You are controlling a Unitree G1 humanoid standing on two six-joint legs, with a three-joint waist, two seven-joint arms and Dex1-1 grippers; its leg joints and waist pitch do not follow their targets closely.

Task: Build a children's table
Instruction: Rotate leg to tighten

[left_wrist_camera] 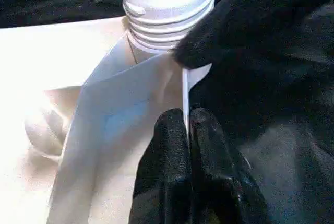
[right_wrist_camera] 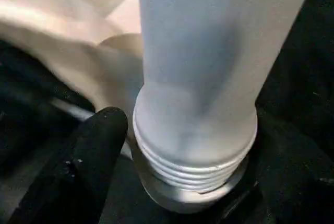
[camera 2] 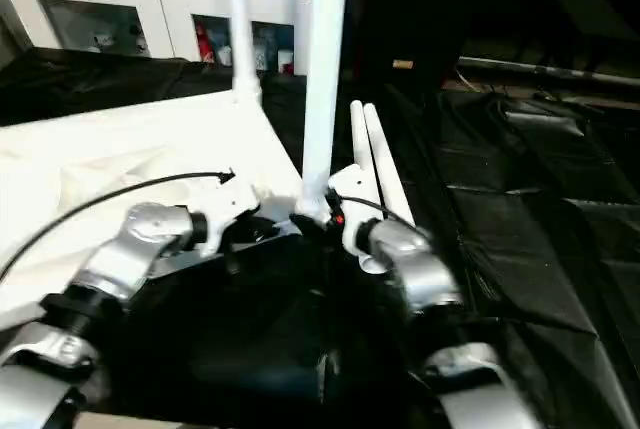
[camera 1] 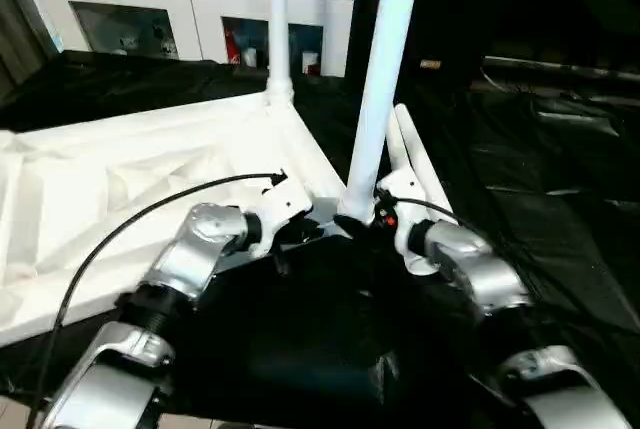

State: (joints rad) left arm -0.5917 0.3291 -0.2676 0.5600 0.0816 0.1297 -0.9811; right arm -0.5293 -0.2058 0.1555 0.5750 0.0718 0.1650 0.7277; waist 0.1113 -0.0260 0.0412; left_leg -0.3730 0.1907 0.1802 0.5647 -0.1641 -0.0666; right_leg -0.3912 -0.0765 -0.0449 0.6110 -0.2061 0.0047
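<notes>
Black sheeting [camera 1: 560, 249] covers the work surface, with a white glass-door cabinet [camera 1: 190, 14] behind, and on it the white tabletop [camera 1: 150, 179] lies ribbed side up. One leg [camera 1: 278, 19] stands in the far corner socket, a second leg [camera 1: 385, 69] stands at the near corner with its threads still exposed, and two spare legs [camera 1: 420, 164] lie just beside the tabletop, so I judge the build nearly half done. Pressed closed, the left gripper [left_wrist_camera: 188, 130] pinches the tabletop's thin edge at that corner, while the right gripper [right_wrist_camera: 104, 130] has one black finger touching the leg's threaded base; how wide it stands I cannot tell.
</notes>
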